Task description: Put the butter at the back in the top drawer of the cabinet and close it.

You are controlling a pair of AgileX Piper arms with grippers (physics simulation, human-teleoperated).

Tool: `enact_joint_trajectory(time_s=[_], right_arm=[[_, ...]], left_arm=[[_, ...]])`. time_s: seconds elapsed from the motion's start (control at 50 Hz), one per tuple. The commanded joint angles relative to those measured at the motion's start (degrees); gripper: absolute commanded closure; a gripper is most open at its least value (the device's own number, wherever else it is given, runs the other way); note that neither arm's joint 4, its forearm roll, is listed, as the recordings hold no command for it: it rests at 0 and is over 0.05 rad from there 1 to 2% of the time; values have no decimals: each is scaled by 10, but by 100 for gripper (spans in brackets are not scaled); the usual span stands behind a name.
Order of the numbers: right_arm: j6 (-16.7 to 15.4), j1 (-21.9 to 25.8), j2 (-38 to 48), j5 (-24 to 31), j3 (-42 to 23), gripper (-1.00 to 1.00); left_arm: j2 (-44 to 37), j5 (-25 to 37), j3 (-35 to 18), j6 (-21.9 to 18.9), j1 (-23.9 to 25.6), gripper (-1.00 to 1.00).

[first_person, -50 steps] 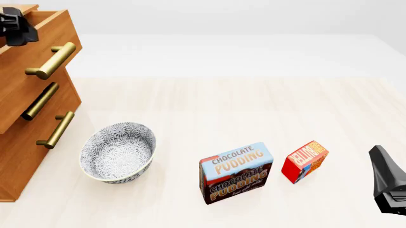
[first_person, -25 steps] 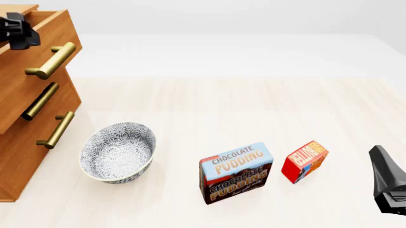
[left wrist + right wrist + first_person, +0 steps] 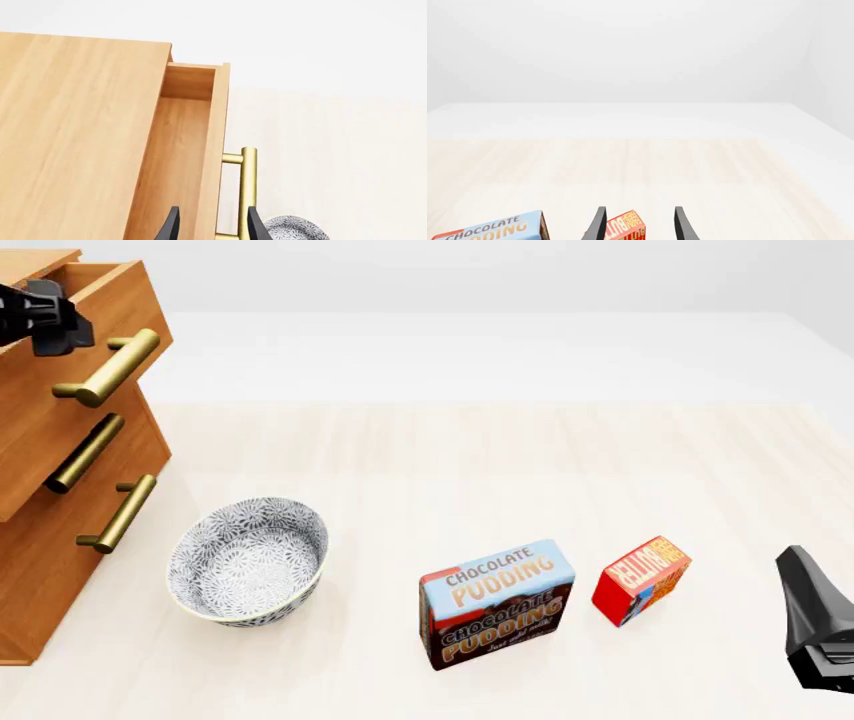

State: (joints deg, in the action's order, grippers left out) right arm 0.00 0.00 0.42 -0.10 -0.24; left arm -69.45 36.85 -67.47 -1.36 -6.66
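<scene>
Wooden top drawer point(image 3: 175, 165) is pulled open; spread left gripper point(image 3: 210, 226) straddles its front. Butter point(image 3: 642, 578) sits beside the pudding box point(image 3: 497, 603), awaiting the spread right gripper point(image 3: 637, 225).

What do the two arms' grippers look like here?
Both are matte black with no visible cables or markings. The left gripper and right gripper each show two slim, tapering jaws. In the front view the right gripper appears as a smooth, angular black housing.

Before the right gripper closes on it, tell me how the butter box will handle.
The butter looks like a stiff carton with flat faces, so it probably grips squarely without rolling. It stands on a narrow edge, so a sideways nudge may tip it. Being small, it is likely light.
</scene>
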Motion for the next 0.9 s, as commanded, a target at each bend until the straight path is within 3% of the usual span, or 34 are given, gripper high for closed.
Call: enact_joint_trajectory(time_s=[0.02, 0.9], right_arm=[[0, 0, 0, 0, 0, -100], [0, 0, 0, 0, 0, -100]], left_arm=[[-5, -9, 11, 0, 0, -100], [-10, -22, 25, -5, 10, -100]])
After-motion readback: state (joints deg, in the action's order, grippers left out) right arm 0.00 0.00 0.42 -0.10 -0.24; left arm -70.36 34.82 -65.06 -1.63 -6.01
